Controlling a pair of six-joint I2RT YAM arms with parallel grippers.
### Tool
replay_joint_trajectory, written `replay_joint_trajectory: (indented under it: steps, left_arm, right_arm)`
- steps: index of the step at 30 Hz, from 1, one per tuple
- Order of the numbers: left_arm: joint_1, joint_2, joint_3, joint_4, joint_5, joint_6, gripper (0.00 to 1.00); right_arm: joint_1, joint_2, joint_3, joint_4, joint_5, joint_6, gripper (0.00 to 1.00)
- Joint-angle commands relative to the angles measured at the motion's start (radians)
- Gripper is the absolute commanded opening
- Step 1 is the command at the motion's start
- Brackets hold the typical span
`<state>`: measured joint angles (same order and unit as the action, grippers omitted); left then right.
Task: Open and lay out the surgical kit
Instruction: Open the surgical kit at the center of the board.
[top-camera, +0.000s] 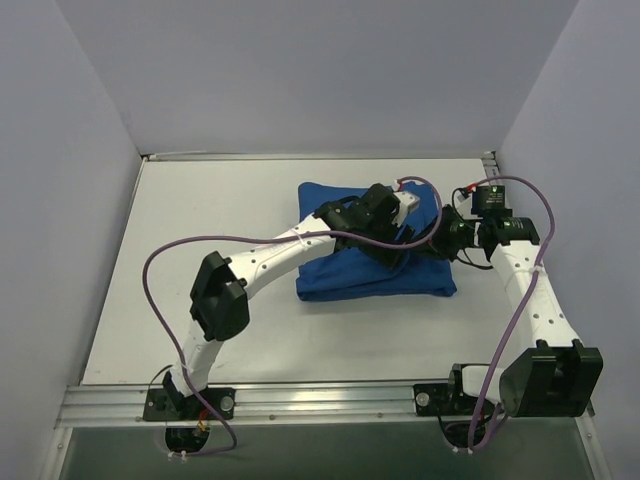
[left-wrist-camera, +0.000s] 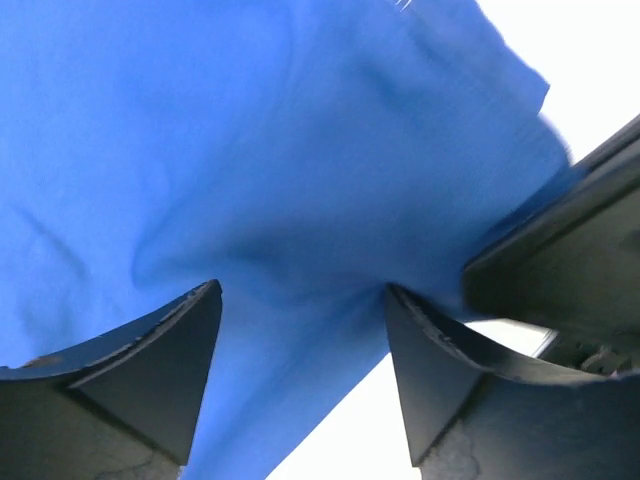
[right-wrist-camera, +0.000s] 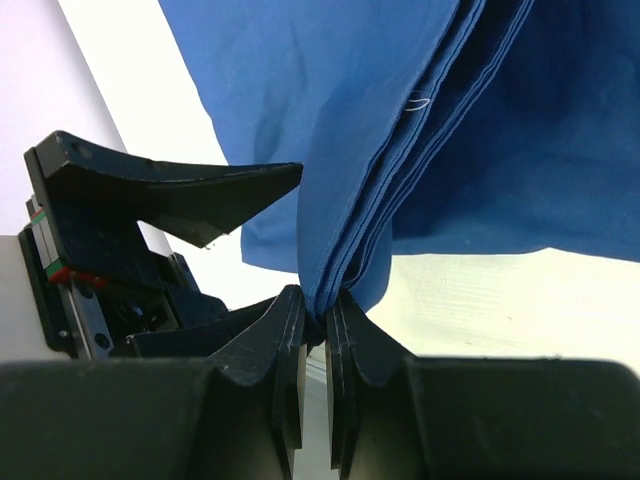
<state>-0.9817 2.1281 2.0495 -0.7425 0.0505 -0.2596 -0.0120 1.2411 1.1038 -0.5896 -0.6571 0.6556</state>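
Cloth wrap, royal blue, lies folded into a soft, roughly rectangular bundle near the middle of the white table. Its long axis runs left to right across my top view. No tray or instruments show anywhere, so I judge they are inside the folds.

My right gripper is at the bundle's right end. Its jaws are clenched on a stacked edge of the cloth, and several thin layers rise out of the pinch like the pages of a book. From that pinch the rest of the wrap spreads up and away towards the bundle's centre.

My left gripper reaches over the top of the bundle from the left and hangs just beside the right one. Its jaws are spread wide and grasp nothing. Rumpled blue fabric fills the gap between them, with a shallow crease running down towards it.

I judge the unwrapping has barely begun. The coming move turns on the held edge lying at the right end. Drawing it rightward, along the long axis and away from the bundle, should open that flap. The right arm already has it.
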Motion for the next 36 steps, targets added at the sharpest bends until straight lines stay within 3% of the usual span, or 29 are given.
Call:
replay_joint_trajectory:
  steps: [1, 7, 12, 23, 27, 30, 31, 33, 34, 36]
  left_arm:
    - [-0.002, -0.118, -0.067, 0.054, 0.006, -0.009, 0.76]
    - [-0.003, -0.254, -0.181, 0.16, 0.018, 0.005, 0.82]
    - [-0.014, -0.198, -0.132, 0.166, 0.092, 0.003, 0.82]
    - [-0.005, -0.034, 0.023, 0.055, 0.016, 0.014, 0.82]
    - [0.028, -0.001, 0.047, 0.037, 0.031, -0.001, 0.7]
    - [0.057, -0.003, 0.043, 0.026, 0.02, -0.004, 0.24]
    - [0.064, -0.025, 0.029, 0.025, 0.015, -0.006, 0.04]
    - [0.096, -0.055, 0.003, 0.028, 0.0, -0.012, 0.02]
    - [0.112, -0.075, -0.014, 0.031, -0.003, -0.015, 0.02]
    - [0.161, -0.137, -0.058, 0.031, -0.003, -0.03, 0.02]
  right_arm:
    - [0.006, -0.006, 0.062, -0.021, -0.004, 0.003, 0.0]
    - [0.006, -0.005, 0.064, -0.023, -0.007, 0.01, 0.0]
    - [0.006, -0.011, 0.067, -0.026, -0.01, 0.016, 0.0]
    - [0.006, -0.022, 0.097, -0.021, -0.044, 0.044, 0.0]
    - [0.006, -0.026, 0.099, -0.018, -0.049, 0.053, 0.0]
    - [0.006, -0.022, 0.1, -0.013, -0.046, 0.053, 0.0]
    - [0.006, -0.016, 0.106, -0.019, -0.024, 0.044, 0.09]
    - [0.006, -0.005, 0.123, -0.032, 0.028, 0.026, 0.3]
    - [-0.006, 0.015, 0.134, -0.048, 0.057, 0.01, 0.48]
    - [-0.017, 0.073, 0.194, -0.078, 0.187, -0.048, 0.61]
